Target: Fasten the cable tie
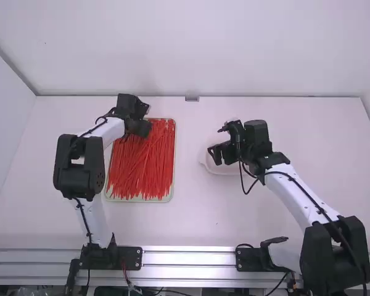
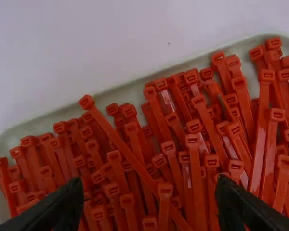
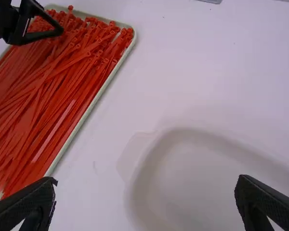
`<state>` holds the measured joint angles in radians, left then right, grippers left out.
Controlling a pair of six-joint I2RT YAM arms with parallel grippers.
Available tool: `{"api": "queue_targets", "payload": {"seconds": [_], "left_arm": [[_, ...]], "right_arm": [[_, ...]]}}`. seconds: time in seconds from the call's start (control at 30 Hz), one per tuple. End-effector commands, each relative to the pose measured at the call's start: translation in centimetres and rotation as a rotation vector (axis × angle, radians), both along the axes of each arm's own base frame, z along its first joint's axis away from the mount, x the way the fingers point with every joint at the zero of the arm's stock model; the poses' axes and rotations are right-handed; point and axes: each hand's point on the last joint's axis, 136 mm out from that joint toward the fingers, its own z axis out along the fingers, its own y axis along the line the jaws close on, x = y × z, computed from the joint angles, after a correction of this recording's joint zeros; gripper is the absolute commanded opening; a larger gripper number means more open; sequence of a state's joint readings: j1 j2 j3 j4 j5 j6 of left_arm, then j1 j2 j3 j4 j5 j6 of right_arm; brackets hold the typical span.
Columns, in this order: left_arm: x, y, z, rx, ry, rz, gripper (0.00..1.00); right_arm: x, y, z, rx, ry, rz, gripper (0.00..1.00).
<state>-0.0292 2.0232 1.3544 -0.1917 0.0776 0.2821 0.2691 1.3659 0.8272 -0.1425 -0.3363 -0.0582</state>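
Barely started, I'd say. The left gripper (image 1: 137, 126) hangs with its claw wide over the heap of red cable ties (image 1: 142, 163) at the far edge of the tray (image 1: 174, 154), holding none. The right gripper (image 1: 225, 151), also wide and empty, hovers above a white dish (image 3: 192, 178) mid-table. Picking, threading and pulling tight are all left to do.

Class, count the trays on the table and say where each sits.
2. One tray, full of red cable ties, lies under the left gripper; a white tray lies under the right gripper. None seems hidden.
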Motion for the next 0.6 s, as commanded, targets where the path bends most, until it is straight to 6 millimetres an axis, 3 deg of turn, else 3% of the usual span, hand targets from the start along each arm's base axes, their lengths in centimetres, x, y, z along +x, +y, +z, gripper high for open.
{"api": "queue_targets", "payload": {"seconds": [0.0, 0.13, 0.2, 0.4, 0.47, 0.57], "left_arm": [[-0.8, -0.3, -1.5, -0.005, 0.034, -0.012, 0.69], [-0.8, -0.4, -2.1, -0.007, 0.043, -0.013, 0.66], [-0.8, -0.4, -2.8, -0.007, 0.054, -0.013, 0.58], [-1.0, -0.4, -3.3, -0.006, 0.069, -0.013, 0.51], [-1.0, -0.4, -3.3, -0.006, 0.067, -0.013, 0.44], [-1.0, -0.4, -3.3, -0.006, 0.067, -0.013, 0.44]], "right_arm": [[0.6, 0.4, 1.2, 0.008, -0.025, 0.009, 0.99], [0.6, 0.4, 1.2, 0.007, -0.023, 0.008, 1.00], [0.6, 0.4, 1.2, 0.007, -0.024, 0.009, 1.00], [0.6, 0.4, 1.2, 0.007, -0.024, 0.009, 1.00], [0.6, 0.4, 1.2, 0.007, -0.024, 0.009, 1.00], [0.6, 0.4, 1.2, 0.008, -0.024, 0.009, 1.00]]}}
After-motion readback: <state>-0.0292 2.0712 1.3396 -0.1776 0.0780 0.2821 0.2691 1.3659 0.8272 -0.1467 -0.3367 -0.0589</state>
